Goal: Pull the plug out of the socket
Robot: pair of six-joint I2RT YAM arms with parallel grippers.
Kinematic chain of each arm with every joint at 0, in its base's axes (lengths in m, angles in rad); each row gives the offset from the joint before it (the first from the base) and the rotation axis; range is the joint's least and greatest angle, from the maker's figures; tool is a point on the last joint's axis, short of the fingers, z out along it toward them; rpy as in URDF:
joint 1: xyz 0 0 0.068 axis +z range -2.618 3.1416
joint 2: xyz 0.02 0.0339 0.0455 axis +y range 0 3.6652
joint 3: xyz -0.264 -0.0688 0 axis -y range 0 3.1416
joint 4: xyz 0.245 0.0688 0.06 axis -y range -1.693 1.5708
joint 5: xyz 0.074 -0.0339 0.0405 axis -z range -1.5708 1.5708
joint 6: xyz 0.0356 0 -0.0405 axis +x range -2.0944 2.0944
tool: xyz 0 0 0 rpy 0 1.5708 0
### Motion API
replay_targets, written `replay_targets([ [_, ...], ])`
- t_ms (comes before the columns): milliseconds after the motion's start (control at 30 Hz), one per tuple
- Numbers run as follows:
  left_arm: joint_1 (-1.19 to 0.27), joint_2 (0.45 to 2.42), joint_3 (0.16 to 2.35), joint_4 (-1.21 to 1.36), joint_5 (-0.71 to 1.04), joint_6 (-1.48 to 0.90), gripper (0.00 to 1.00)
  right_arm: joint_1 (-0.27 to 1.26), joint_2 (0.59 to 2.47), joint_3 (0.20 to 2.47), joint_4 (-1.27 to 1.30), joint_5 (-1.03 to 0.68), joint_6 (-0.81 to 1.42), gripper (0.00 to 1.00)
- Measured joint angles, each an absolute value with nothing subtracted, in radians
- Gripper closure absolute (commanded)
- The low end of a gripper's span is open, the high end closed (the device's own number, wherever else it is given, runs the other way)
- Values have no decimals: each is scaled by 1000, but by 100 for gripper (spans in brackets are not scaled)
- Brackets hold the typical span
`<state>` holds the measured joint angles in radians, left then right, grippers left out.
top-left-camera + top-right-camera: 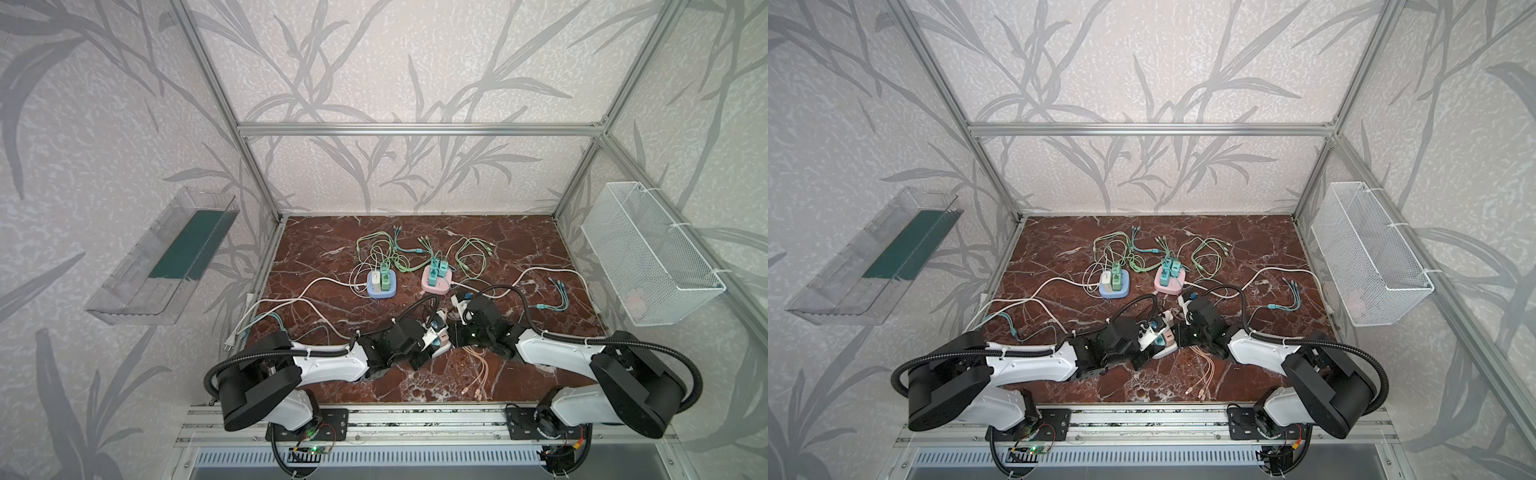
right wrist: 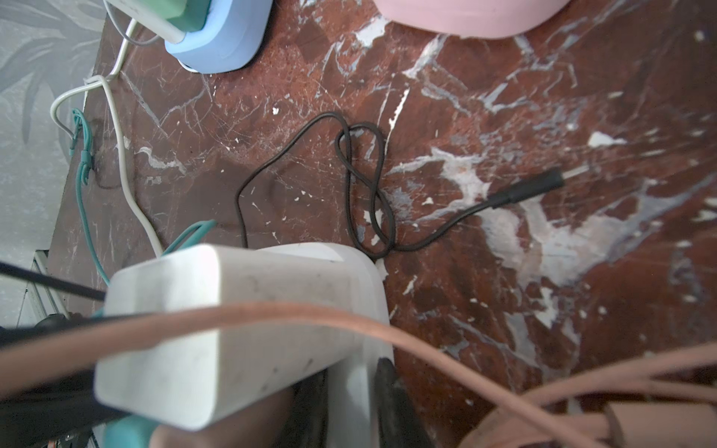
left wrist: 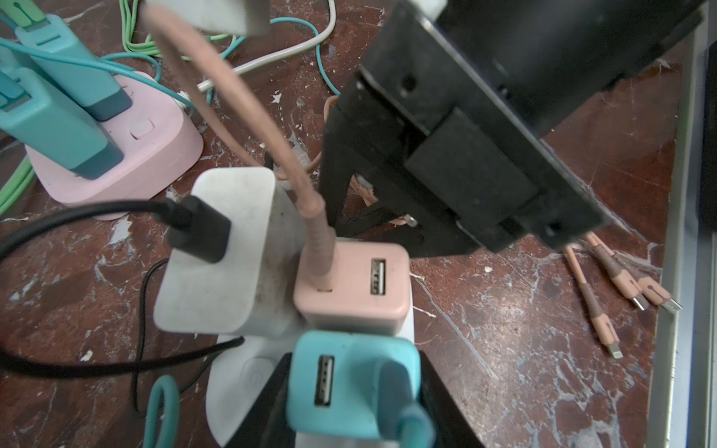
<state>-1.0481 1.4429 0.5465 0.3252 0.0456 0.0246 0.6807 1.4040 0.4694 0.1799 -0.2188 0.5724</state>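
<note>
left gripper point(image 3: 353, 391): you're clamped on the teal plug point(image 3: 349, 372) | plug: on the white socket point(image 3: 236, 384), lower middle in both top views | right gripper point(image 1: 454, 334): pinched shut beside it

Socket: white block point(image 3: 248, 372) with rounded corners and a round button on top, lying flat on the desk point(image 1: 332, 249) near its front middle.
Teal plug: and here it is, a teal cube point(image 3: 361, 357) standing upright at one end of the socket. It has one empty port on top and a teal cable in the other, and it is pinched between the black left fingers point(image 3: 271, 403).
Seating: its base sits low on the socket; whether the prongs are clear is hidden.
Pink plug: pink cube point(image 3: 349, 306), upright, just beside the teal one, with a pink cable in one port.
White plug: bigger white cube point(image 3: 225, 263), tight against the pink one, with a black cable plugged in.
</note>
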Motion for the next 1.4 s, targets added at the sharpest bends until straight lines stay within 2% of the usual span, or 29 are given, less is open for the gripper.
replay_targets([
  [600,-979,1433,524,355,170,-53,88,683,1387,453,204,-217,553,79],
  [933,-982,1402,568,270,172,0,89,683,1387,449,213,-212,564,80],
  [1400,-1010,1321,531,301,153,-14,89,688,1369,447,200,-199,580,78],
])
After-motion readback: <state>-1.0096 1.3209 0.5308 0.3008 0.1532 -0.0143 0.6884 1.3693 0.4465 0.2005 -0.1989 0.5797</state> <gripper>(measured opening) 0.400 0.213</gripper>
